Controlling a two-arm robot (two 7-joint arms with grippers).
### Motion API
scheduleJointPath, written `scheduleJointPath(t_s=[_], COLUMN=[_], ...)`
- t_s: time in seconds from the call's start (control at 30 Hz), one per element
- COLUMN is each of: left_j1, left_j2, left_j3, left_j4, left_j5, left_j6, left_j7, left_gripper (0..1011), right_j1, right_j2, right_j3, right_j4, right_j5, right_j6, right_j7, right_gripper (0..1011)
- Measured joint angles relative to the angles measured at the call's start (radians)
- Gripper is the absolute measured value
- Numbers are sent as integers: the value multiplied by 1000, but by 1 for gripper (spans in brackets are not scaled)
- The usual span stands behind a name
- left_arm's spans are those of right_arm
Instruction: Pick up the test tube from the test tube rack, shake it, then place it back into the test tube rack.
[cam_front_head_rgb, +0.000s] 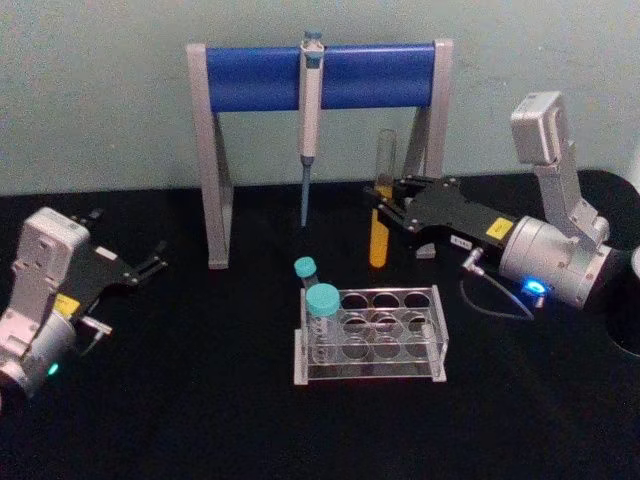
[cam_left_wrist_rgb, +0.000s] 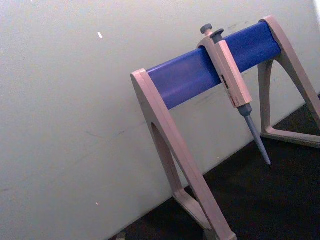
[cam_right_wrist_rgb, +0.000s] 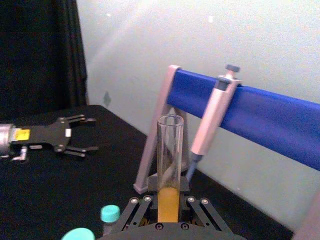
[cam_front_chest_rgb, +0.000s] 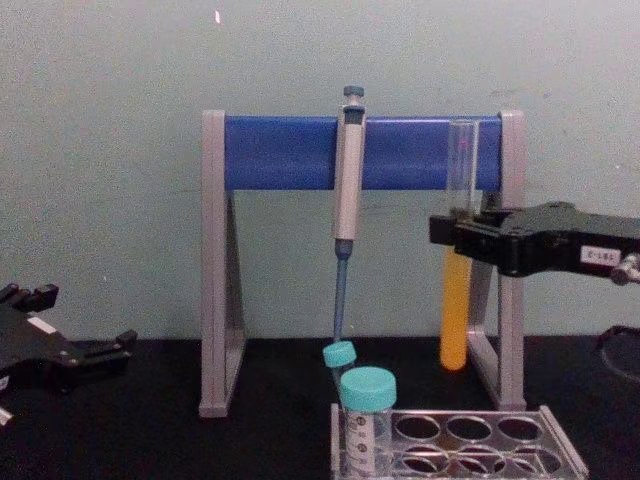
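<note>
While left end effector (cam_front_head_rgb: 153, 266) idles released at lower left, right end effector (cam_front_head_rgb: 384, 203) grasps test tube (cam_front_head_rgb: 379, 242) upright, clear of test tube rack (cam_front_head_rgb: 372, 370), apparently against spills.

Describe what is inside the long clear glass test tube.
Orange-yellow liquid fills the test tube's lower part; the upper part looks empty. The right gripper's fingers cover a short band.

A black tabletop (cam_front_head_rgb: 200, 410) carries a clear test tube rack (cam_front_head_rgb: 392, 373) near its middle and, behind it by the wall, a grey-legged stand (cam_front_head_rgb: 217, 190) with a blue crossbar (cam_front_head_rgb: 255, 78).
</note>
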Motion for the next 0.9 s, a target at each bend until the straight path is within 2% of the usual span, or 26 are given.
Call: scheduleJointPath(t_s=[0.23, 0.57, 0.9], left_j1=[0, 0, 0], left_j2=[0, 0, 0], left_j3=[0, 0, 0], left_j4=[0, 0, 0], left_j5=[0, 0, 0], left_j6=[0, 0, 0], left_j7=[0, 0, 0], left_gripper=[1001, 1001, 1001], right_j1=[-22, -114, -155], right_j2=[22, 72, 76], right_j3=[26, 56, 63], right_j4=[-18, -133, -168], right_j5=[-2, 18, 49], right_j6=[0, 23, 15], right_j7=[-12, -18, -13], right_gripper=[230, 229, 230])
